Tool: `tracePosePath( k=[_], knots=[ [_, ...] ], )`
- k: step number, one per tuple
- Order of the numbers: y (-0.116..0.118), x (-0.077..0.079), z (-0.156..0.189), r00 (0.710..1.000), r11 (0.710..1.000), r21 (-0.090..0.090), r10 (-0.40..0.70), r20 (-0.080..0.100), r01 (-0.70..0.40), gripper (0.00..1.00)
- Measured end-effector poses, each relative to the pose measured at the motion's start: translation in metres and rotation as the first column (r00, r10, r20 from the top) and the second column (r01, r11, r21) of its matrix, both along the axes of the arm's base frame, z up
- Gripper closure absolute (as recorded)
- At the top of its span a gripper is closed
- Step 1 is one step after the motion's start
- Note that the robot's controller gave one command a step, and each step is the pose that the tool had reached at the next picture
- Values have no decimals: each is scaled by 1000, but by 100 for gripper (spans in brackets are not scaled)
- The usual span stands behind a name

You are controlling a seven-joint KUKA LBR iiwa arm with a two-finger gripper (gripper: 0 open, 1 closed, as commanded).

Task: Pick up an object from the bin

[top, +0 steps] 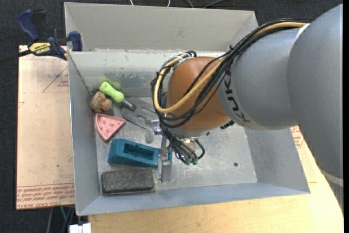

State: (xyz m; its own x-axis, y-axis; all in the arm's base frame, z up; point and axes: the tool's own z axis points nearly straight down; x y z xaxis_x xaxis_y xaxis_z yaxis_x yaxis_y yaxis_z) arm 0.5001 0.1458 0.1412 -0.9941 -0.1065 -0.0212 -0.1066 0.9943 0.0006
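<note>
Apparently mid-reach: gripper (165,165) low at the teal block (131,153); open or closed, I cannot tell. Next, a firm grasp, then lift.

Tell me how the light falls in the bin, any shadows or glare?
Camera view: the light is soft and even, and the bin's rear wall is pale. Camera view: only faint shadow lies beside the teal block and the dark grey pad. Camera view: a darker patch sits under the orange wrist cover, with a mild sheen on the arm's grey casing.
</note>
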Motion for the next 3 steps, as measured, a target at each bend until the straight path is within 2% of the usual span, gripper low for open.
tracePosePath(
  k=[1,2,3],
  knots=[
    [9,-1,-18,969,969,-5,247,3,-247,0],
    [12,12,-11,997,997,-1,78,0,-78,0],
    [13,17,-53,998,998,1,68,7,-68,0]
  ],
)
